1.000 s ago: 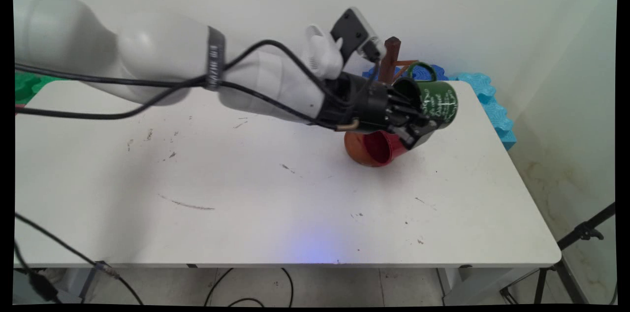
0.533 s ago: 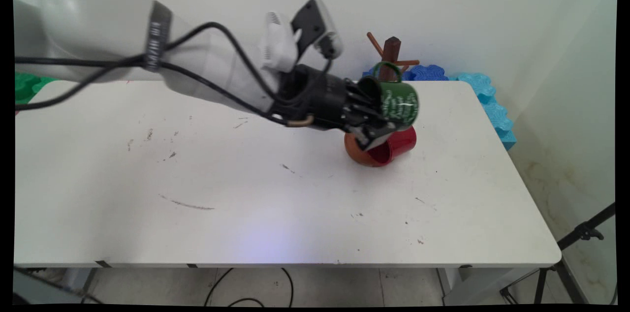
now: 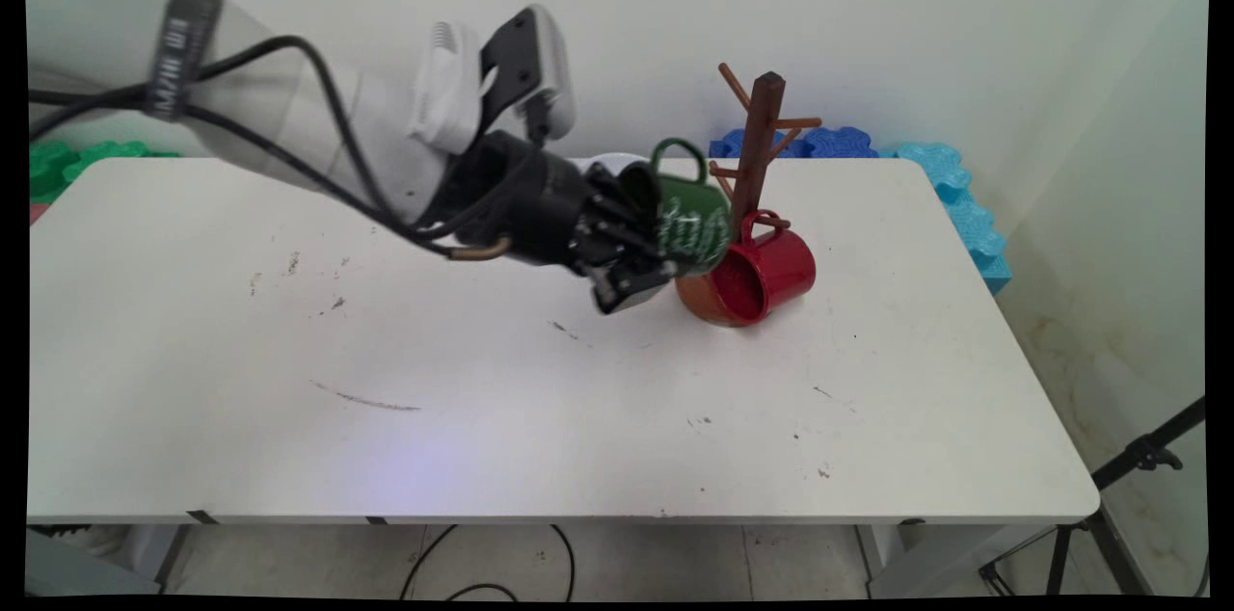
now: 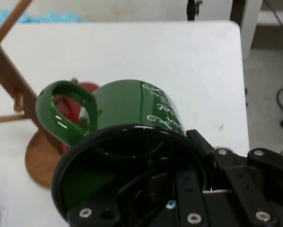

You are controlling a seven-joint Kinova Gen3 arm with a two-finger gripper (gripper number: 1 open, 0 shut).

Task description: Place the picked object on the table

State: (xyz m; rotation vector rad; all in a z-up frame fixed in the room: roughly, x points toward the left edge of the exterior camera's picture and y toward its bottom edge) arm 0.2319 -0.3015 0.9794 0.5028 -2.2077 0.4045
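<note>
Currently a green mug (image 3: pixel 686 224) is gripped at its rim by the gripper (image 3: pixel 644 256), one finger inside the mouth, and held clear of the table (image 3: pixel 482 418); its handle is turned upward. Just beyond the fingertips a red mug (image 3: pixel 766 269) is hung on a wooden mug tree (image 3: pixel 762 144).

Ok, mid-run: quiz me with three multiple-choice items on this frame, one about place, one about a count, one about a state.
1. Where is the red mug?
A. hanging low on the wooden mug tree
B. upright at the table's near edge
C. in the gripper

2. How many mugs are in view?
A. one
B. two
C. four

3. What state is the green mug in?
A. standing on the table
B. hung on a peg
C. held off the table in the gripper

Key: 1 A, its handle sits on a low peg; 2 B, one red, one green; 3 C, the fingers clamp its rim in the hand view.
</note>
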